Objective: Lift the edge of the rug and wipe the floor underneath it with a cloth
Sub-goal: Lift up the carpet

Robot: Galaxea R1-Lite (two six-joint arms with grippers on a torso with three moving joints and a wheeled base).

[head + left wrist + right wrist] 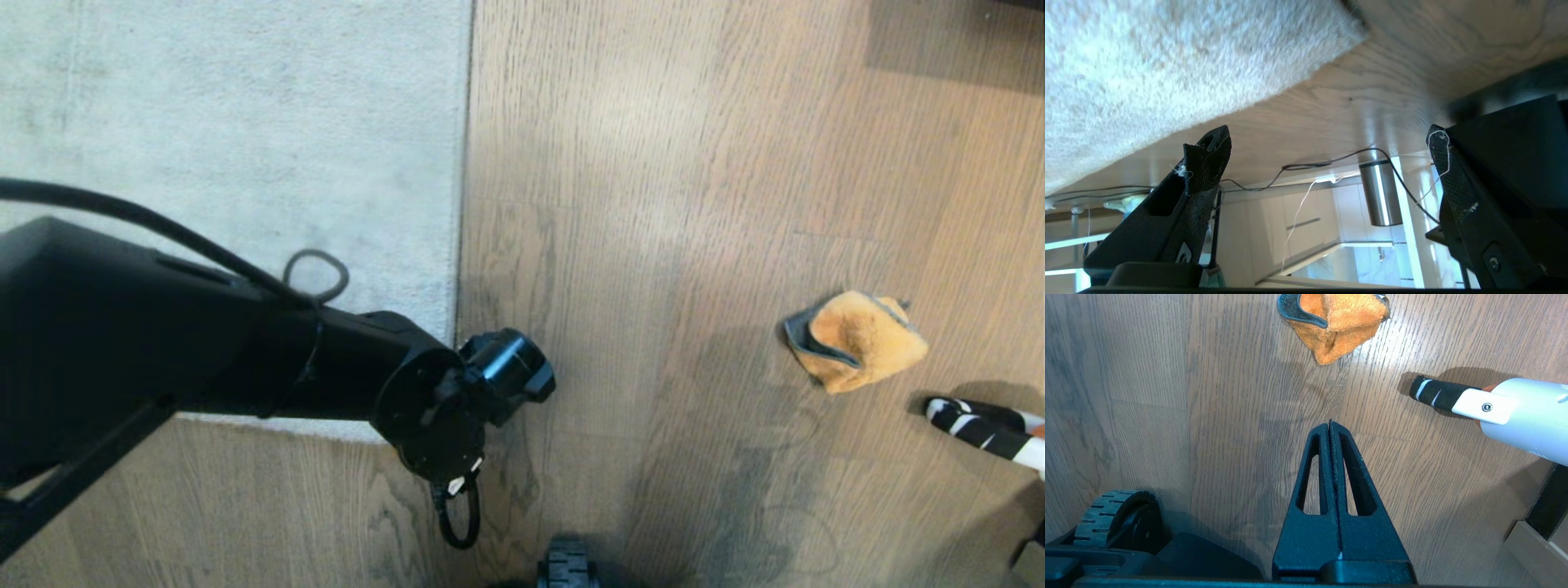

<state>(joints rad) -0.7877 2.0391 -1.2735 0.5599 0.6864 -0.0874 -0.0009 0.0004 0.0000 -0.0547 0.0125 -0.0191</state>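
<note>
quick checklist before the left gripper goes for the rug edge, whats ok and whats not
1. Left gripper open: ok.
2. Rug edge lying flat on the floor, not yet lifted: ok.
3. Gripper around the edge: not ok, the rug is near one finger, not between both.
4. Cloth in sight, loose on the floor: ok.
5. Right gripper shut and empty, cloth not picked up: not ok for wiping.
6. Dirt under the rug: cannot tell.
</note>
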